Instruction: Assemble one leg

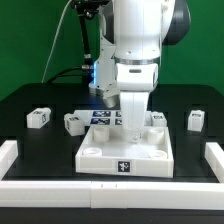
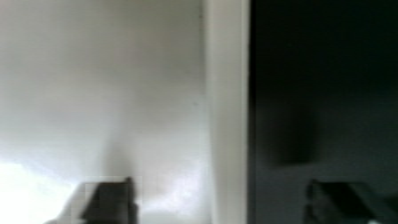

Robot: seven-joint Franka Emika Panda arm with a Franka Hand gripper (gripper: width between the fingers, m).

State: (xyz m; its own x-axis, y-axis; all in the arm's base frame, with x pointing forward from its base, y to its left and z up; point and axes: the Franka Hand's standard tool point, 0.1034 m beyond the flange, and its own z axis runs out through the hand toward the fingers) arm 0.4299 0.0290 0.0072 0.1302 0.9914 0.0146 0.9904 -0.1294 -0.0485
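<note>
The large white square panel (image 1: 125, 150) lies in the middle of the black table. My gripper (image 1: 133, 127) hangs straight down over its far part, close to its surface. In the wrist view my gripper (image 2: 217, 205) is open, with one dark fingertip (image 2: 98, 200) over the white panel (image 2: 107, 100) and the other over the black table, so the panel's edge runs between the fingers. Nothing is held. Four legs show in the exterior view: one (image 1: 39, 118) at the far left, one (image 1: 73, 122) beside it, two (image 1: 196, 120) at the right.
The marker board (image 1: 100, 116) lies behind the panel. One of the legs (image 1: 158, 117) sits just behind the panel's right corner. White rails (image 1: 8, 152) border the table at the left, the right and the front. The arm's body hides the space behind the panel.
</note>
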